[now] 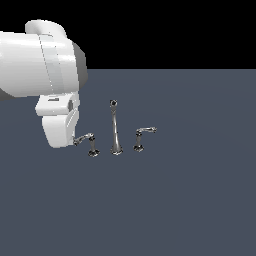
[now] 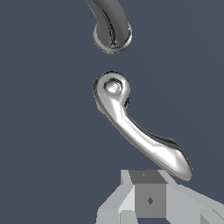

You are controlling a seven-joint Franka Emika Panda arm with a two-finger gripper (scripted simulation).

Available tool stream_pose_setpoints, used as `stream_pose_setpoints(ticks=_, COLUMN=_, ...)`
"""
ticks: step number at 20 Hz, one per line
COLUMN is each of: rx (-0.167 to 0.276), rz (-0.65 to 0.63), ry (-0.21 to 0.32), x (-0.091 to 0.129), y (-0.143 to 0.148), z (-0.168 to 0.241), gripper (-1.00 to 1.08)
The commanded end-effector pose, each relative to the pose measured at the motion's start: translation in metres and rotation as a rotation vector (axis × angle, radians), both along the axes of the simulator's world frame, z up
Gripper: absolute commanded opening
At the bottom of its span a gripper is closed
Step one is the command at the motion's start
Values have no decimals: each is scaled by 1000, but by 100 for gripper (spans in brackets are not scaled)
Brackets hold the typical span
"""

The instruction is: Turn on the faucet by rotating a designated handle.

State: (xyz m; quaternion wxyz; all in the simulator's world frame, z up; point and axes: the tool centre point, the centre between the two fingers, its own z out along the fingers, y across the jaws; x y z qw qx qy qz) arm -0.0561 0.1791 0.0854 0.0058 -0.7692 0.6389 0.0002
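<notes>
The chrome faucet stands on the dark floor in the exterior view, with a tall slender spout (image 1: 115, 129) in the middle. The handle (image 1: 88, 140), with a wavy lever, is at the exterior view's left of the spout. A similar handle with a lever about as long is at its right. In the wrist view the handle (image 2: 135, 131) fills the middle and the spout's base (image 2: 113, 37) lies beyond it. My gripper (image 2: 148, 194) sits just at the lever's free end; its fingers show no gap and hold nothing. In the exterior view the white hand (image 1: 60, 122) hides the fingers.
The large white arm (image 1: 40, 62) fills the upper part of the exterior view's left. The flat dark grey floor (image 1: 190, 200) spreads around the faucet.
</notes>
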Motion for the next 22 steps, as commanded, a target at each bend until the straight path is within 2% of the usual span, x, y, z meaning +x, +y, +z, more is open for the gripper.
stream_pose_setpoints(ticks=1, rx=-8, rz=-12, ry=5, x=-8, y=-12, z=0, gripper=-100)
stream_pose_setpoints(ticks=5, rx=-9, rz=-12, ry=7, x=-18, y=-17, z=0, gripper=-100)
stream_pose_setpoints(ticks=6, rx=-4, rz=1, ry=5, x=-16, y=-8, z=0, gripper=-100)
stream_pose_setpoints(ticks=18, rx=-9, rz=-11, ry=7, x=-30, y=-61, z=0, gripper=-100)
stream_pose_setpoints(ticks=19, rx=-9, rz=-11, ry=7, x=-30, y=-61, z=0, gripper=-100)
stream_pose_setpoints(ticks=20, rx=0, rz=28, ry=7, x=-34, y=-37, z=0, gripper=-100)
stream_pose_setpoints(ticks=22, rx=-2, rz=20, ry=7, x=-29, y=-49, z=0, gripper=-100)
